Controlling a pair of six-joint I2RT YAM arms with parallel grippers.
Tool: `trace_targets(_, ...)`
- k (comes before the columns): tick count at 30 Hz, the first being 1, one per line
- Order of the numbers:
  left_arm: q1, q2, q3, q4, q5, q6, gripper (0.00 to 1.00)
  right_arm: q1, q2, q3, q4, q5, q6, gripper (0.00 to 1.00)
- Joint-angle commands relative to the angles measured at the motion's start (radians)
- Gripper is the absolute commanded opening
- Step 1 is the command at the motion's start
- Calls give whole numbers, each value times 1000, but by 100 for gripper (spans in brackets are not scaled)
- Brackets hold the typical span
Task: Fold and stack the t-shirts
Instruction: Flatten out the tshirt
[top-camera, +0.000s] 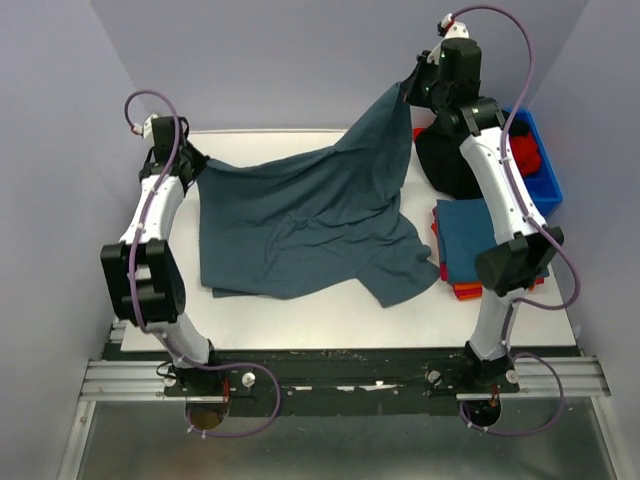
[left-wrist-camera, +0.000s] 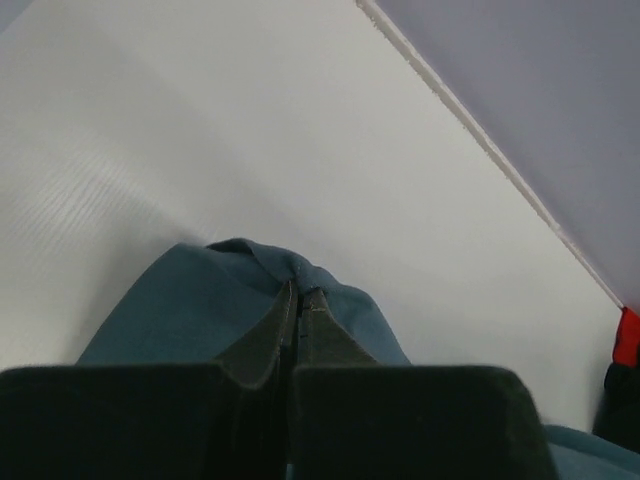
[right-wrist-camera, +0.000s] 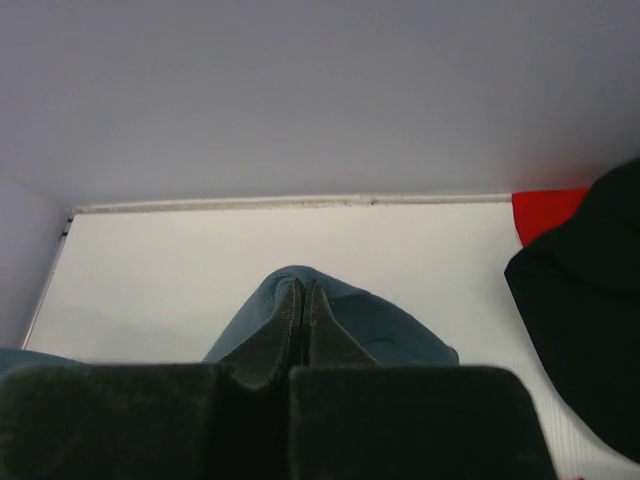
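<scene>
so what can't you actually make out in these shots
Folded stack, top view: the right arm crosses it, so the shirt count is unclear.
Blue bin, top view: the same arm hides part of its contents.
Black shirt, right wrist view: cut off by the frame edge.
Teal t-shirt, both wrist views: the closed fingers of the left gripper and right gripper hide all but a pinched fold.

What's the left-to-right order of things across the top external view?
left gripper, shut on a shirt corner → teal-blue t-shirt → black t-shirt → blue bin. The folded stack overlaps the last two, so it is left out.
</scene>
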Motion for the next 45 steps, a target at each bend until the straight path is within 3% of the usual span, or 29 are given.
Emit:
trace_targets(1, -34, 200, 215, -12, -21, 7, 0, -43, 169, 169, 20, -90, -7, 1)
trace_targets(3, -44, 303, 344, -42, -22, 12, 0, -79, 246, 240, 49, -110, 25, 1)
trace_targets(10, -40, 634, 857, -214, -88, 1, 0, -188, 366, 257, 257, -236, 122, 1)
trace_targets(12, -28, 652, 899, -208, -125, -25, 0, -188, 402, 283, 261, -257, 110, 1)
trace_targets(13, -20, 644, 883, -182, -134, -43, 0, -188, 413, 285, 259, -260, 102, 9)
trace_targets(14, -15, 633, 864, -158, -143, -60, 0, -190, 416, 276, 256, -244, 102, 31)
trace_targets(16, -15, 625, 846, -119, -133, -65, 3, -188, 401, 242, 239, -211, 104, 92)
trace_targets(17, -15, 633, 856, -118, -77, -54, 30, -188, 392, 230, 218, -219, 99, 100)
trace_targets(18, -15, 653, 894, -143, -14, -39, 82, -188, 375, 216, 195, -231, 95, 100)
trace_targets(19, -17, 677, 936, -203, 7, -37, 99, -190, 355, 193, 167, -242, 96, 100)
trace_targets(22, -23, 641, 909, -247, 39, -52, 99, -188, 224, -3, 156, -295, 125, 95)
trace_targets(24, -28, 531, 735, -164, 48, -42, 99, -176, 104, -203, 169, -262, 163, 86)
trace_targets(30, -34, 172, 234, -88, -62, -77, 99, -89, -264, -767, 261, -59, 269, 77)
trace_targets(33, -34, 37, 62, -159, -143, -114, 99, -41, -381, -917, 244, 35, 294, 73)
trace_targets(38, -37, -153, -189, -220, -163, -137, 99, -14, -571, -1138, 164, 106, 325, 65)
trace_targets(42, -67, -394, -482, -120, -185, -194, 96, -14, -735, -1338, 123, 158, 343, 56)
trace_targets(45, -69, -541, -626, -82, -197, -213, 91, -15, -821, -1433, 55, 162, 348, 55)
